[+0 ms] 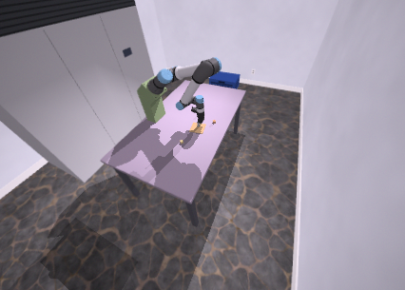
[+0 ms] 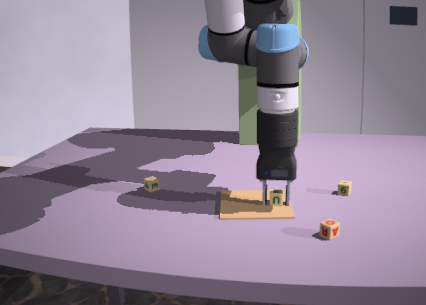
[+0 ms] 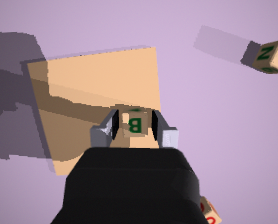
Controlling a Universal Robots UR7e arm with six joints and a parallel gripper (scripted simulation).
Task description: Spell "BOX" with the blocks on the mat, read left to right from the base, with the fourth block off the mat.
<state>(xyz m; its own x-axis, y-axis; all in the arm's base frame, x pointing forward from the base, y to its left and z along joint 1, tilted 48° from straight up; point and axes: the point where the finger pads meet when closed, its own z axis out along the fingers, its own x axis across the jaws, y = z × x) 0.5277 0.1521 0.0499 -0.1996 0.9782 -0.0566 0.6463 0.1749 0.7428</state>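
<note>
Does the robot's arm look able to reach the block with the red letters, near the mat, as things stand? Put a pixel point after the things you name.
Probably yes: nothing stands between the open pincer (image 2: 276, 202) (image 3: 135, 124) and that block (image 2: 329, 230) (image 3: 212, 212).

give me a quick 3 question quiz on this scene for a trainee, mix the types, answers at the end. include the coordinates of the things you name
1. True or false: the gripper (image 1: 200, 124) (image 2: 276, 203) (image 3: 135, 119) is shut on a block.
2. Which letter shows on top of the block (image 2: 276, 199) (image 3: 135, 125) between its fingers?
A) N
B) B
C) R
3. Fill in: besides that block, ___ blocks lie off the mat (image 1: 194, 131) (image 2: 240, 209) (image 3: 105, 70).

Key: 1 false; 2 B; 3 three
</note>
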